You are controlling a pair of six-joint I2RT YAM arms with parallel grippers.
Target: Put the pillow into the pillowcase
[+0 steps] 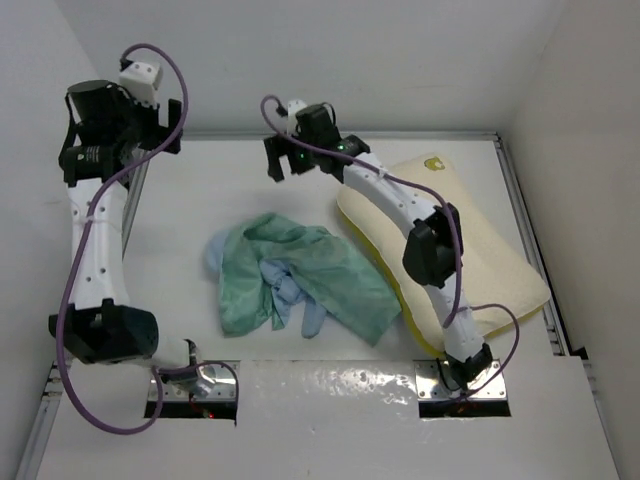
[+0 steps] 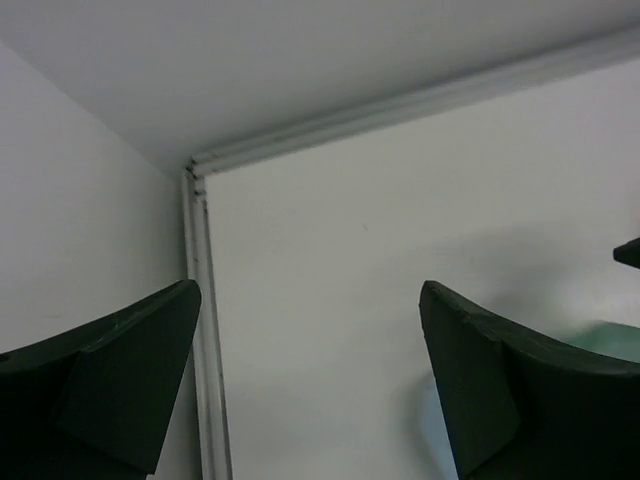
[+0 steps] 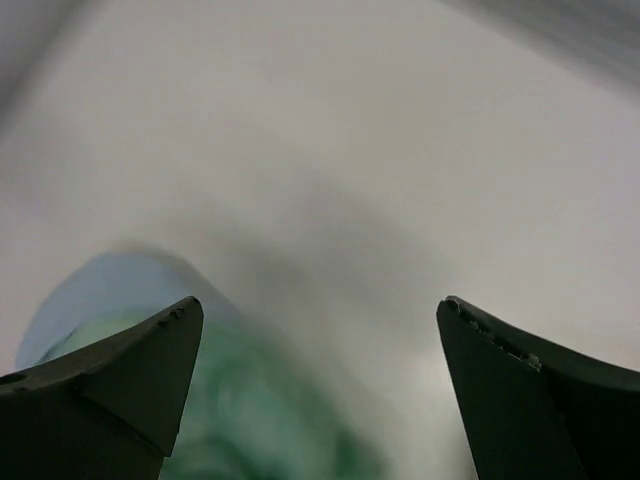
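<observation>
The pillowcase [image 1: 295, 280] lies crumpled in the middle of the table, mint green with light blue folds showing. To its right lies the cream pillow [image 1: 500, 265] with its yellow edge band, and the right arm reaches across it. My right gripper [image 1: 277, 160] hangs open above the table just beyond the pillowcase, holding nothing. In the blurred right wrist view the open gripper [image 3: 320, 302] has the pillowcase [image 3: 250, 420] below it. My left gripper [image 1: 178, 127] is raised at the far left corner, open and empty. The left wrist view shows that gripper [image 2: 310, 290] over bare table.
White walls close in the table at the back and both sides. A raised rail [image 2: 205, 330] runs along the left edge and meets the back rail at the corner. Another rail [image 1: 530, 240] borders the right side beside the pillow.
</observation>
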